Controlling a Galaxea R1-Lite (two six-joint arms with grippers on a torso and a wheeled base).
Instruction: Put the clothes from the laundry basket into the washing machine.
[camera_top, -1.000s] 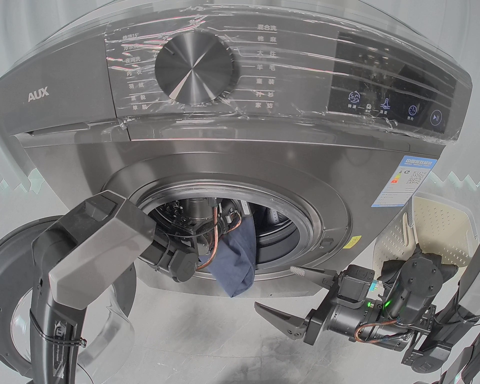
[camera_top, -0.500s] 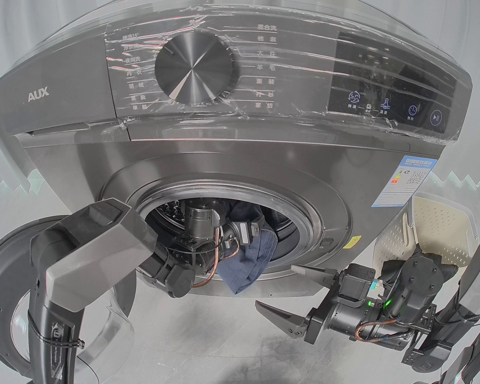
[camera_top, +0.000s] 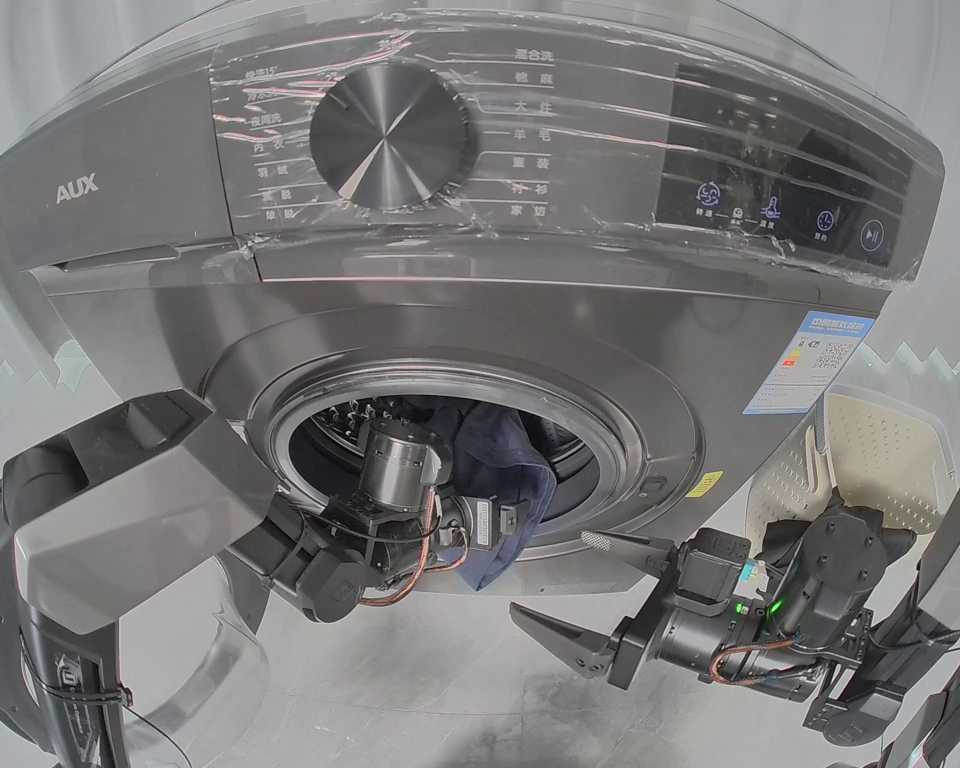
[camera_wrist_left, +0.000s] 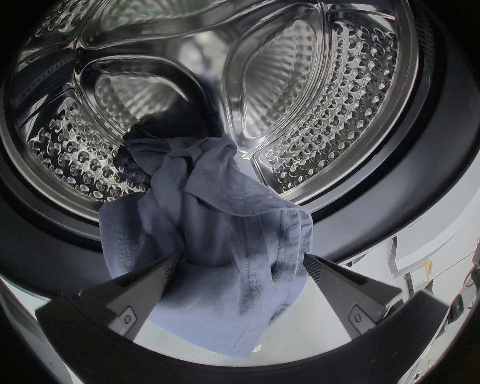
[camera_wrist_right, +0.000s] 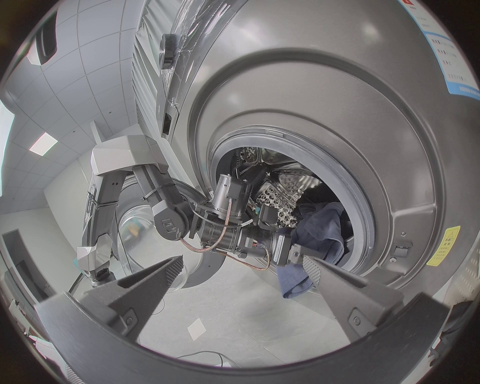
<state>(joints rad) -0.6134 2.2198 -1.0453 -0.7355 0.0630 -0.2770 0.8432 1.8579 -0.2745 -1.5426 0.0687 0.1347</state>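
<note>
Our left gripper (camera_wrist_left: 238, 261) faces the washing machine drum (camera_wrist_left: 325, 95), fingers (camera_wrist_left: 145, 282) spread either side of the navy garment (camera_wrist_left: 210, 200), not pinching it. The garment lies half inside, half over the door seal (camera_wrist_left: 400, 165). Drop-off step, we judge — the overhang needs pushing in next.

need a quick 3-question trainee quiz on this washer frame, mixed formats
1. True or false: the blue garment lies wholly inside the drum.
2. The right gripper holds: A a towel, B nothing, C the blue garment.
3. Fill in: the left gripper is ___.
Key: 1 false, part hangs out over the door rim; 2 B; 3 open.
</note>
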